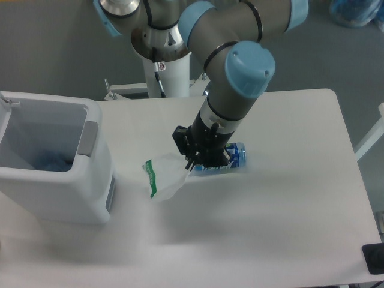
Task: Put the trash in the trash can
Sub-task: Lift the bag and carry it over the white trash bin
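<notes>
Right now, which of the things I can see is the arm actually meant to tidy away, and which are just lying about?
Part of the job:
- white plastic bag with a green strip, at the gripper
- small bottle with a blue label, lying partly under the gripper
- white trash can, open, at the table's left

Just lying about:
- dark flat object at the table's right front corner, cut off by the frame

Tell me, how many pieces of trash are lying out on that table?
1. A white plastic bag with a green strip is held up in the gripper near the table's middle, so it doesn't count. A small bottle lies just right of it, partly hidden by the arm. More may be inside the bin.
</notes>
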